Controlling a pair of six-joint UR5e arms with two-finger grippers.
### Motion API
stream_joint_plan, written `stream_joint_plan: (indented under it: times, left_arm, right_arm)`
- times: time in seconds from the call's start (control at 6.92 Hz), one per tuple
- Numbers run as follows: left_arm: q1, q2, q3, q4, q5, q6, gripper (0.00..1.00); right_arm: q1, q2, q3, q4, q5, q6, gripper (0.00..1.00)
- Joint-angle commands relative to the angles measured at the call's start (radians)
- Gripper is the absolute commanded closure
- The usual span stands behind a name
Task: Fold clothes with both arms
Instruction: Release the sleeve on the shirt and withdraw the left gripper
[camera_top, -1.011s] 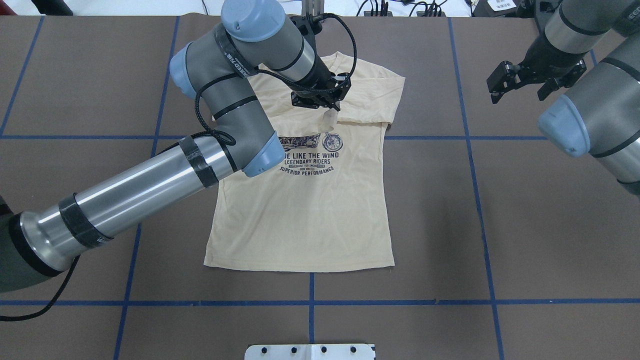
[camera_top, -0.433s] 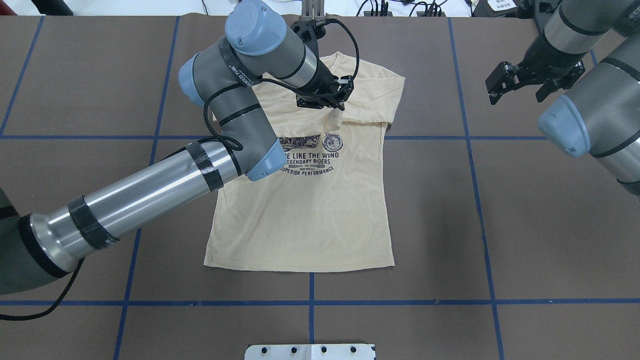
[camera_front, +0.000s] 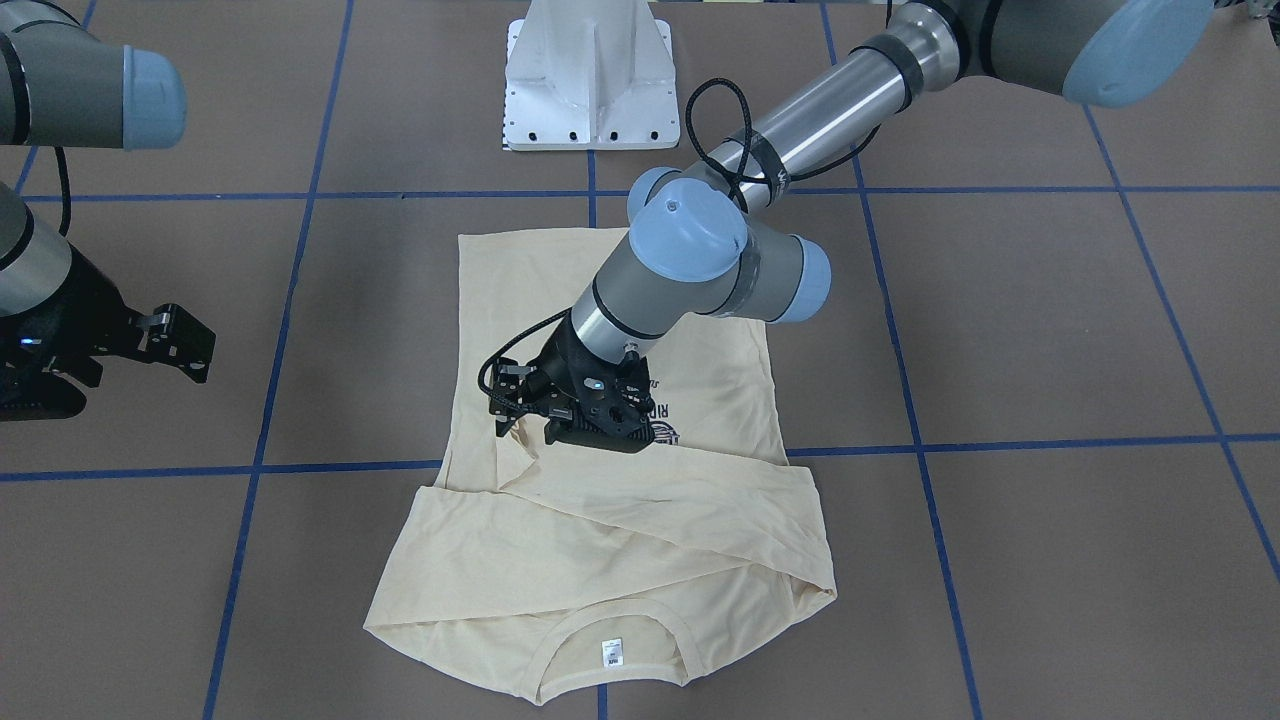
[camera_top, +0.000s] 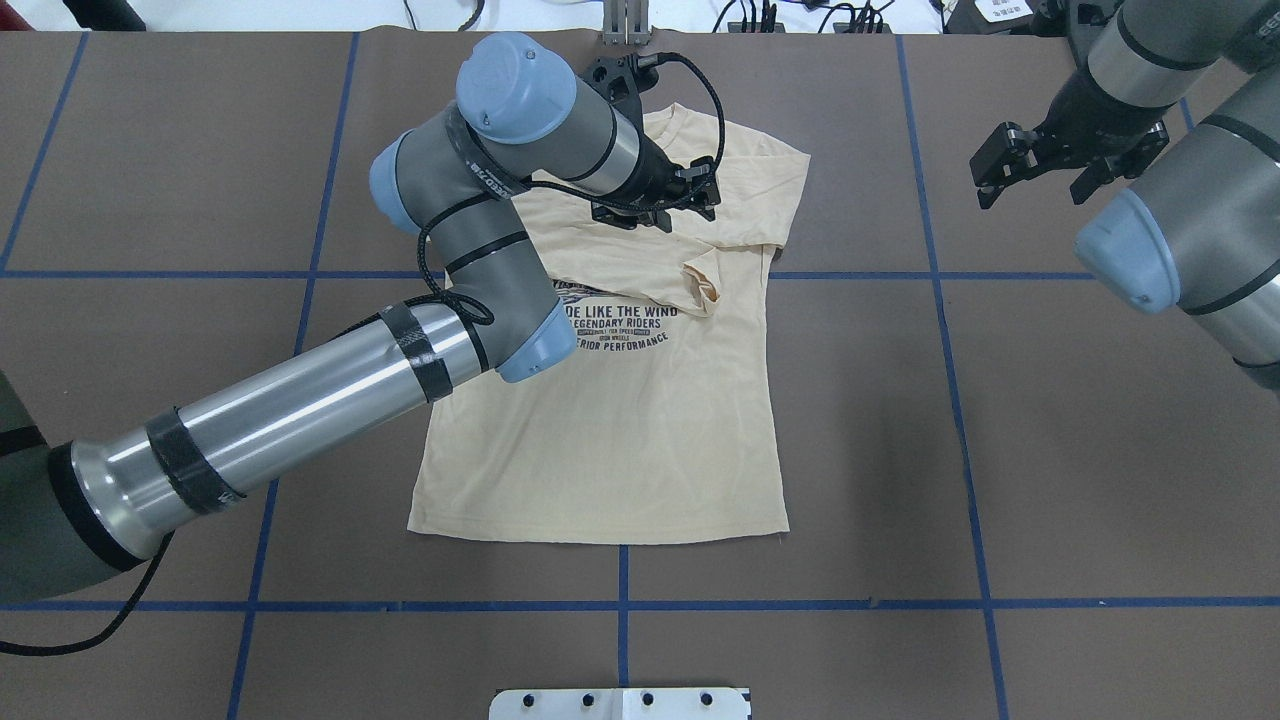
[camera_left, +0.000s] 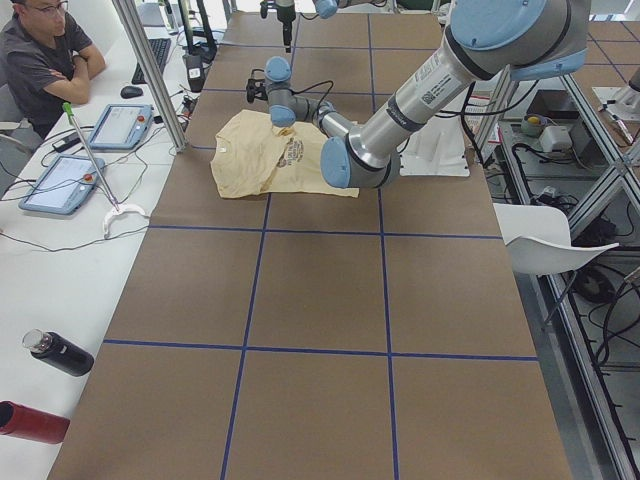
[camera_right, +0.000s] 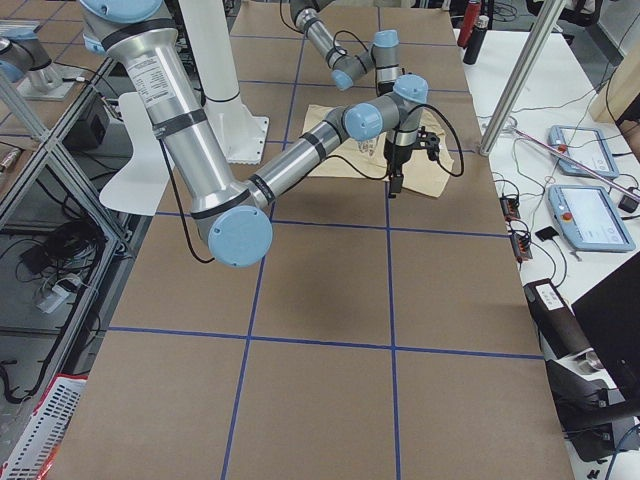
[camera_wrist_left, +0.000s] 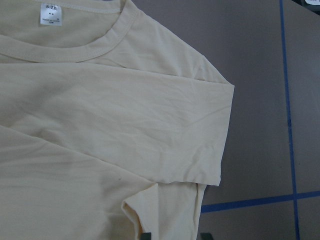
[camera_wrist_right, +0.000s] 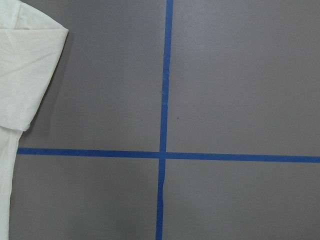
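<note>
The cream-yellow T-shirt (camera_top: 600, 450) lies flat, print up, with its collar at the far side. Both sleeves are folded across the chest (camera_front: 600, 540). The end of one sleeve (camera_top: 700, 283) lies loose over the top of the navy print. My left gripper (camera_top: 675, 208) hovers open and empty just above the folded sleeves, near the loose sleeve end; it also shows in the front view (camera_front: 522, 425). Its wrist view shows the shirt (camera_wrist_left: 100, 125) and the white neck label (camera_wrist_left: 49, 14). My right gripper (camera_top: 1040, 175) is open and empty, well off the shirt's right side.
The table is brown with blue tape lines (camera_top: 620, 604). The white pedestal base (camera_front: 590, 80) stands at the robot's side. In the left side view an operator (camera_left: 40, 50), tablets (camera_left: 120, 125) and bottles (camera_left: 55, 352) are beside the table's far long edge.
My left gripper has opened and let go of the sleeve end, which has dropped onto the print. The gripper has moved slightly down and to the right. The right arm has barely moved.
</note>
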Motion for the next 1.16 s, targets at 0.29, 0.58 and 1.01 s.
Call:
stream_joint_plan:
  times: [0.29, 0.58, 1.01]
  left_arm:
    - [0.004, 0.003, -0.005, -0.009, 0.016, 0.0, 0.0]
    - [-0.001, 0.04, -0.034, -0.001, 0.012, 0.003, 0.0]
    - [-0.037, 0.307, -0.379, 0.147, 0.007, 0.008, 0.0]
  right_arm:
    - [0.0, 0.002, -0.003, 0.003, 0.018, 0.004, 0.0]
    - [-0.002, 0.0, 0.009, 0.004, 0.04, 0.009, 0.0]
    - [-0.148, -0.018, 0.035, 0.242, 0.048, 0.325, 0.0]
